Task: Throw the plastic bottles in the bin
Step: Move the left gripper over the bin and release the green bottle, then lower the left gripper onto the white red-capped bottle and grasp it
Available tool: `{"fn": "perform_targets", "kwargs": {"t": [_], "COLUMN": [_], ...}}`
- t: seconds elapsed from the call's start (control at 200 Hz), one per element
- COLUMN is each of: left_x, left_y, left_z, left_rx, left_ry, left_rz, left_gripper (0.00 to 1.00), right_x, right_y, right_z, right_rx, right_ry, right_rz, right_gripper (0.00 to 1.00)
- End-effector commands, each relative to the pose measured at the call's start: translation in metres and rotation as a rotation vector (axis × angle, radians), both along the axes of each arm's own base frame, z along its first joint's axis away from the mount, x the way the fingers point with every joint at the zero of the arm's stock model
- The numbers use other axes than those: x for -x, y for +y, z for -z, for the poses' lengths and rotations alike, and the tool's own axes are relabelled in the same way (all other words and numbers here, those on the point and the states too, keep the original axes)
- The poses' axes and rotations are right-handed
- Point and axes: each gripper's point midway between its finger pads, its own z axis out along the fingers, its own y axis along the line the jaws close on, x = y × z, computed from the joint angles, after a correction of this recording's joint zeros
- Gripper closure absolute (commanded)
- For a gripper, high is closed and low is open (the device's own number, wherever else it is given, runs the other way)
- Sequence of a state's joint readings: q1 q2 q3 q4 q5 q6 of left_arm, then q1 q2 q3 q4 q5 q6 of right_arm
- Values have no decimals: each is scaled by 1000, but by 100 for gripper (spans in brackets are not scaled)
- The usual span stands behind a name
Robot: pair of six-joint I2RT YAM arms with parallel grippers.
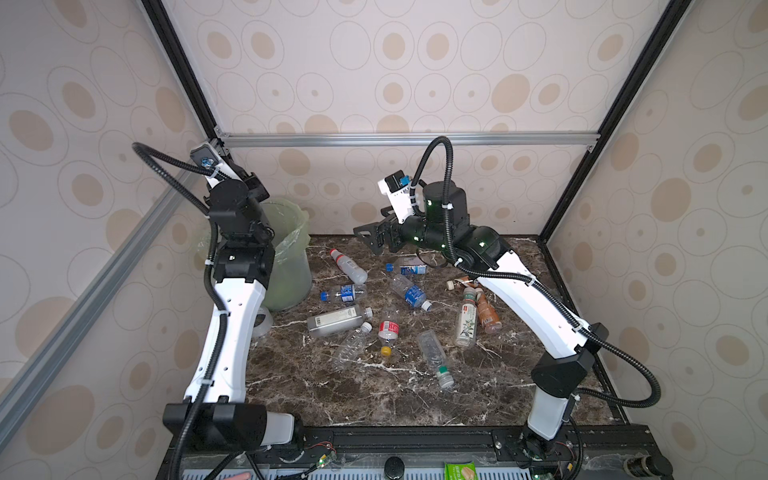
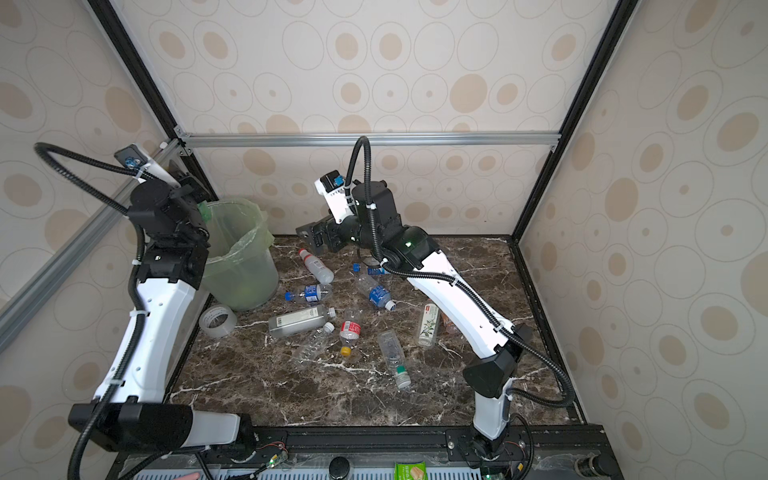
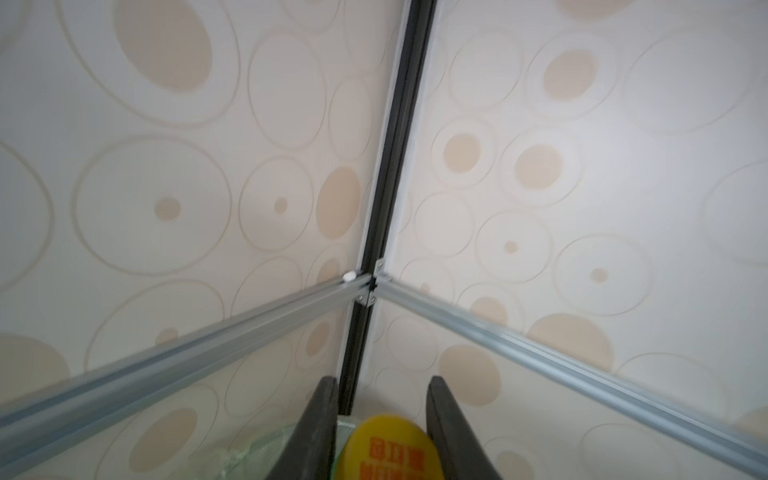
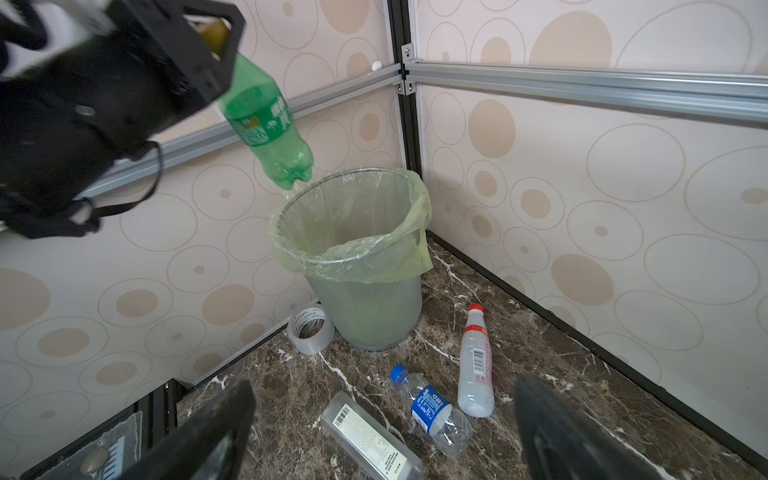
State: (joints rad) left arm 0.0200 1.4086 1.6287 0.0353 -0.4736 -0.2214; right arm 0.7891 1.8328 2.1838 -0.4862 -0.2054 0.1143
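Green bottle point(image 4: 266, 120) hangs tilted, neck up, from the left claw point(image 4: 216, 37). Its base is just above the rim of the bin point(image 4: 365, 307), over the left edge of the mouth. The left claw is clamped at the neck, and in the left wrist view its fingers point(image 3: 322, 415) flank the yellow cap point(image 3: 384, 446). Not released, so this one doesn't count yet.

The bin stands in the back left corner of the surface point(image 1: 374, 395), with a pale green liner point(image 4: 399, 262) folded over the rim. Can't tell what's inside, the wall is too cloudy.

Left to do: roughly eleven loose bottles point(image 1: 336, 322) lie flat across the surface in both top views, none upright. Nearest the bin are the red-capped white bottle point(image 4: 476, 365), the blue-label bottle point(image 4: 430, 405) and the flat grey bottle point(image 4: 370, 436). A couple on the right are partly hidden by the right arm.

Right claw point(image 4: 384, 386) is wide open and empty, above that near cluster and touching nothing.

Tape roll point(image 4: 311, 330) sits just beside the bin's base. Not a bottle, leave it.

My read: early in the job. The drop comes next. The base looks close to the rim edge, so the bottle could clip it and bounce out.
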Motion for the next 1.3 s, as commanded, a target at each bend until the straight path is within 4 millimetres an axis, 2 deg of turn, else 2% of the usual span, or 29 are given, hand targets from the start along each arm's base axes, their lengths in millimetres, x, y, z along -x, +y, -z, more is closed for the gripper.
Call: {"fn": "perform_targets", "kwargs": {"t": [0.0,0.025,0.045,0.065,0.155,0.385,0.565,0.73,0.865,1.055,1.195,1.295], "left_x": [2,1,-1,-2,-9,-12,-18,-23,-27,-38,-47,-53], "left_y": [-12,-17,-21,-25,-34,-40,-45,-61,-90,-149,-198,-229], "left_z": [-36,-44,-49,-54,-60,-41,-34,-28,-20,4,32,61], "left_rx": [80,80,84,87,104,119,132,125,104,88,86,81], "left_ry": [-15,-31,-40,-46,-31,15,35,61,95,181,262,327], "left_rz": [133,166,191,212,267,295,318,360,423,543,632,692], "left_gripper": [23,14,4,1,1,1,1,1,1,1,1,1], "right_x": [6,6,7,7,7,6,6,0,-18,-48,-56,-55], "right_y": [-14,-14,-14,-14,-13,-12,-15,-24,-51,-112,-152,-174], "right_z": [-6,-6,-6,-6,-4,0,0,7,24,69,102,119], "right_rx": [3,-1,-3,-7,-16,-10,-8,0,-4,5,27,50], "right_ry": [-14,-14,-13,-12,-2,2,3,35,129,295,375,392], "right_rz": [22,23,23,21,18,21,27,61,143,312,402,442], "right_gripper": [0,0,0,0,0,0,0,0,0,0,0,0]}}
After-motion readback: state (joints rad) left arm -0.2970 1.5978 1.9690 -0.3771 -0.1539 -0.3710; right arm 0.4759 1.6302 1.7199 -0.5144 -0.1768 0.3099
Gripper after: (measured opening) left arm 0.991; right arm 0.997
